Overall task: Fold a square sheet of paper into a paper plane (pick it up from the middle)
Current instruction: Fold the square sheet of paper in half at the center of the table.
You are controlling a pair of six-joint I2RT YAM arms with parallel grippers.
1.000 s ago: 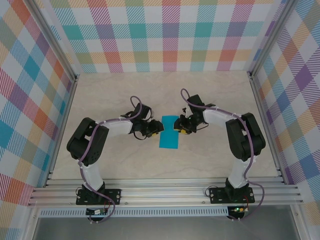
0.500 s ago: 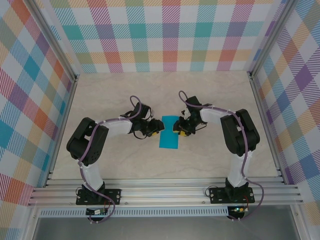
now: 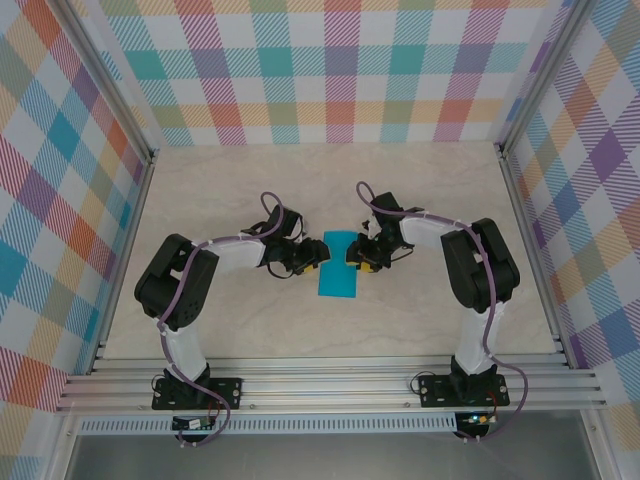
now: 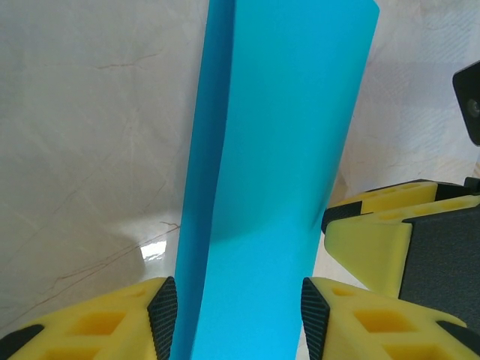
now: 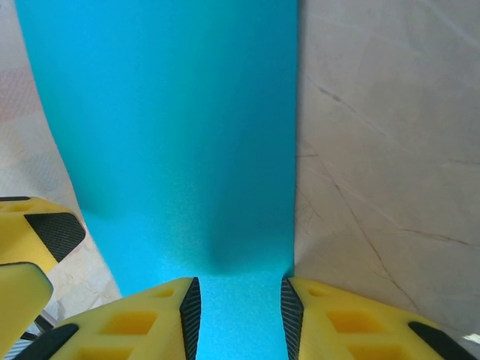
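Table: you have a pale, marble-patterned top [image 3: 430, 200] crossed by thin dark veins, with a glare spot [image 4: 154, 250] in the left wrist view.
Walls: pastel plaid panels [image 3: 340, 70] surround you on three sides.
Frame: silver aluminium rails [image 3: 330, 385] run along your near edge.

the square sheet of paper [image 5: 172, 135] runs off both wrist views' edges.

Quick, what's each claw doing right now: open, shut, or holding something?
Left gripper: open, the paper running between its jaws; no clear grip.
Right gripper: open, jaws apart over the same paper; no clear grip.
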